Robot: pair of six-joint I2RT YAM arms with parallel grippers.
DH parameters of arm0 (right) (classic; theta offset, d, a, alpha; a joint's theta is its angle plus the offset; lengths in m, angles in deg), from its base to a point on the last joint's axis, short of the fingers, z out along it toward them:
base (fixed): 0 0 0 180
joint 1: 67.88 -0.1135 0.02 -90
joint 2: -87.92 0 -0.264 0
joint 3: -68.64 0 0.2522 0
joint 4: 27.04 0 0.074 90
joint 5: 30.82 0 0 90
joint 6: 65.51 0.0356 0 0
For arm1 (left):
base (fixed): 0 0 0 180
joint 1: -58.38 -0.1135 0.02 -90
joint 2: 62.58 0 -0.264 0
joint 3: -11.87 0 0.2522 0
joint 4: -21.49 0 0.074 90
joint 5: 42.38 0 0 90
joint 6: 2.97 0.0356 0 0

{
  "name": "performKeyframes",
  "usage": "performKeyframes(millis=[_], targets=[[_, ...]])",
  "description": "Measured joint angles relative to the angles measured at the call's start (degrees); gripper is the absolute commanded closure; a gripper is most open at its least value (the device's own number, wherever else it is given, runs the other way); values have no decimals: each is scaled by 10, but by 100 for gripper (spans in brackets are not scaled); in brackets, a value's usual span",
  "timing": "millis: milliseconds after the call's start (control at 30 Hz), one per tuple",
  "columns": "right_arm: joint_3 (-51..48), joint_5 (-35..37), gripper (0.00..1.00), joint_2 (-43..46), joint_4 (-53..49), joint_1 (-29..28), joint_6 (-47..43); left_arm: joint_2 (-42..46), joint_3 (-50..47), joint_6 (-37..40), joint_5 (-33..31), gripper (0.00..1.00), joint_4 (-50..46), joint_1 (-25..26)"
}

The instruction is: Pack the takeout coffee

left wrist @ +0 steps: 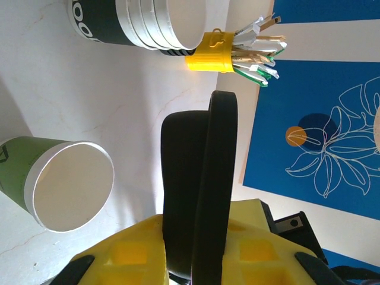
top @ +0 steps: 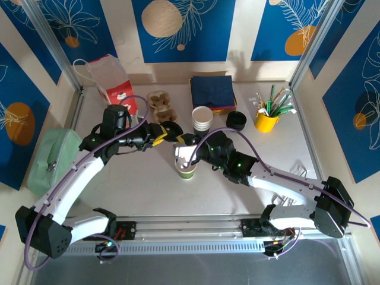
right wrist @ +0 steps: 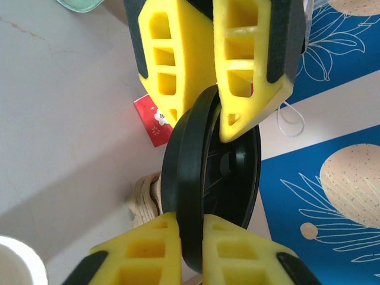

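Open green-sided paper cup, white inside, stands upright on white tabletop, mid-table. Mouth points up, long axis vertical, no lid on. Round black plastic lid is held roughly level just behind and above the cup, flat faces up and down. Left gripper and right gripper both pinch its rim from opposite sides.

Risks, as judged:
- Claws pulling against each other could warp the lid or flick it loose.
- The light, unheld cup may tip under pressing.

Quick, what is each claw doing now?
Left claw: closed on the black lid.
Right claw: closed on the same lid, at its opposite edge.
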Motion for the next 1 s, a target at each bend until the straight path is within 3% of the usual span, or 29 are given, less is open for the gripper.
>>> performKeyframes(millis=[233,400,667,1000], targets=[[10,-1,100,2,-19,-2,11,8,-1,-2,-2,53,2,-2],[29,-9,100,22,-64,-2,47,45,-3,11,-26,36,3,-11],[50,-34,100,53,-133,3,128,101,-2,95,-121,31,-23,-19],[130,-50,100,55,-229,7,275,169,-15,244,-220,15,-19,-20]])
